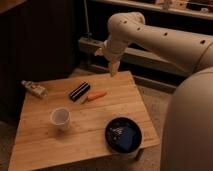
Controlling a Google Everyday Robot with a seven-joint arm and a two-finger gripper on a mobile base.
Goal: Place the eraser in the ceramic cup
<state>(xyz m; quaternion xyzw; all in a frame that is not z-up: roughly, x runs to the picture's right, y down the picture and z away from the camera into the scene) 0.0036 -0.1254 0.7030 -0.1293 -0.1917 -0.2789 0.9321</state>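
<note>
The eraser (79,91), a black block with a pale stripe, lies on the wooden table (45,145) near its far middle. An orange marker-like stick (95,96) lies right beside it. The white ceramic cup (60,118) stands upright at the left middle of the table. My gripper (113,68) hangs at the end of the white arm above the table's far right edge, to the right of the eraser and well above it. It holds nothing that I can see.
A black round bowl (123,135) with a blue thing inside sits at the front right of the table. A small capped bottle (34,88) lies at the far left corner. Dark shelving stands behind the table.
</note>
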